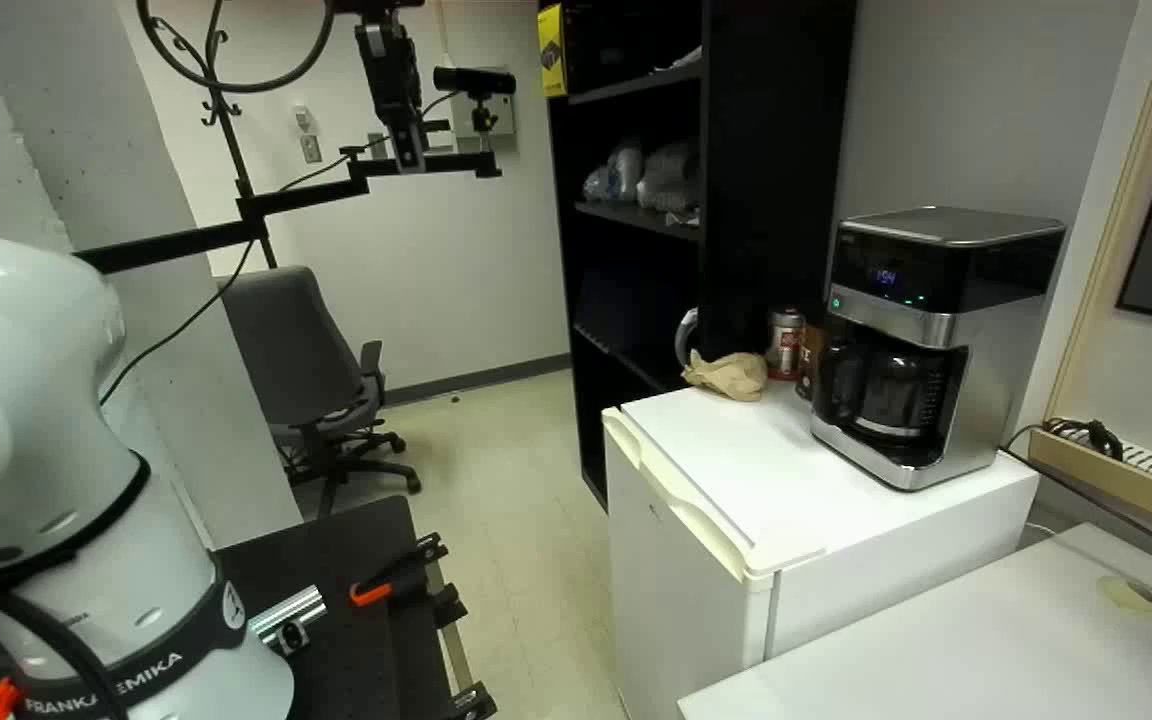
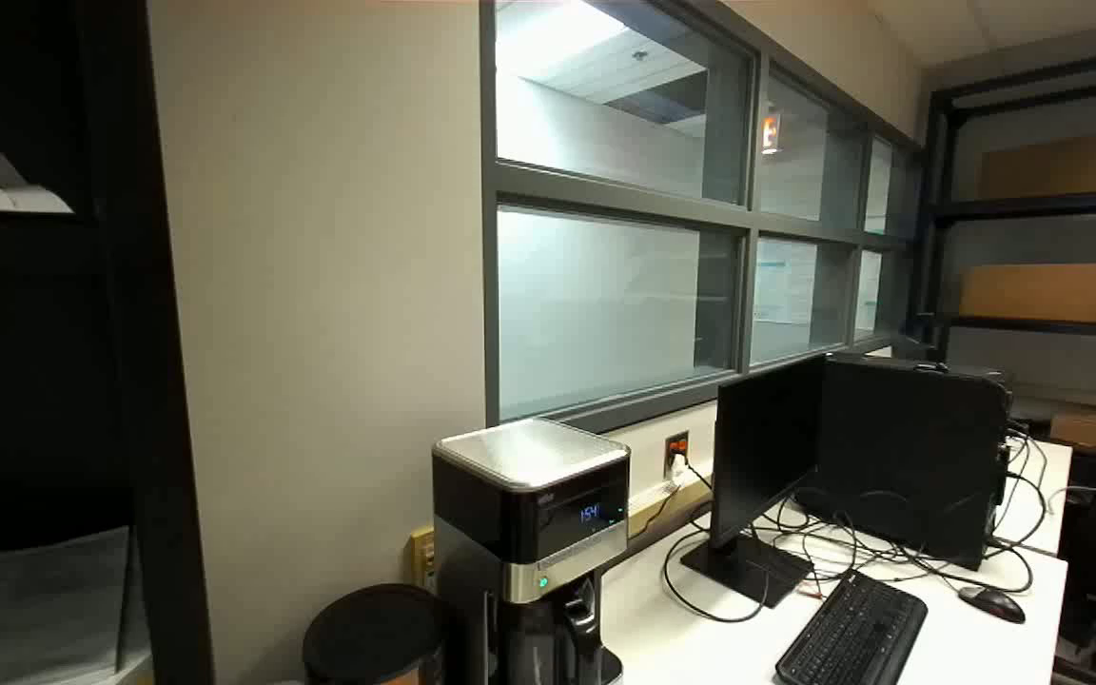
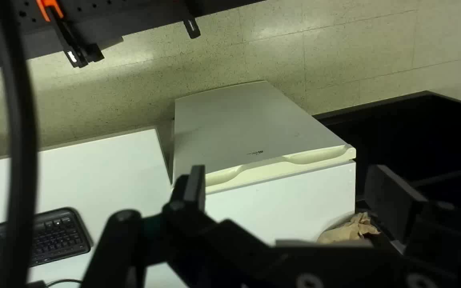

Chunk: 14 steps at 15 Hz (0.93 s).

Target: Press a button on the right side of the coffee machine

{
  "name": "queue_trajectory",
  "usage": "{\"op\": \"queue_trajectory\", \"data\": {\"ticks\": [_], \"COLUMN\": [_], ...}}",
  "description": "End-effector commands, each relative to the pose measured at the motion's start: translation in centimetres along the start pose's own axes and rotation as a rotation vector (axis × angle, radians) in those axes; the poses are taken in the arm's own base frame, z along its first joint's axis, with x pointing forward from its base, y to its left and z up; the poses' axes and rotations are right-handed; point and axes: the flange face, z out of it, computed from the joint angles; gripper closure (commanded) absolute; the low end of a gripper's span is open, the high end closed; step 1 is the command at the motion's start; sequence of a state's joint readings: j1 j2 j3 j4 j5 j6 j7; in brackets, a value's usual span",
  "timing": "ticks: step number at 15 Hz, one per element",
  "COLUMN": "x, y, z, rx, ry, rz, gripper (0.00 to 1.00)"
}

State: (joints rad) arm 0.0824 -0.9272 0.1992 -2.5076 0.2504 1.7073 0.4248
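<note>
The coffee machine [image 1: 1001, 350] is a boxy black and silver drip maker with a dark glass carafe [image 1: 896, 392]. It stands upright on the white fridge. Its front shows a lit clock display [image 1: 884, 277] and small green lights. It also shows in an exterior view [image 2: 510, 518], its lower part cut off by the frame edge. My gripper [image 1: 409, 160] hangs down at the top of an exterior view, well apart from the machine. In the wrist view my gripper [image 3: 294, 188] has its fingers wide apart with nothing between them. The machine is out of the wrist view.
The white fridge [image 1: 716, 465] bears a crumpled paper bag [image 1: 728, 375] and a can [image 1: 786, 343]. A tall black shelving unit [image 1: 776, 150] stands behind. A white desk [image 1: 986, 640] adjoins the fridge, with a monitor [image 2: 767, 457] and keyboard [image 2: 852, 628]. A black camera arm [image 1: 176, 243] reaches across.
</note>
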Motion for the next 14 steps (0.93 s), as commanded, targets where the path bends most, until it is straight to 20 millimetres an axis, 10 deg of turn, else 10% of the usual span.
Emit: {"op": "queue_trajectory", "data": {"ticks": [1, 8, 14], "x": [0.0, 0.3, 5.8], "y": [0.0, 0.1, 2.8], "z": [-0.1, 0.1, 3.4], "rx": [0.0, -0.005, -0.107], "ry": [-0.001, 0.0, 0.009], "rz": [0.0, 0.005, -0.083], "gripper": [0.0, 0.0, 0.0]}}
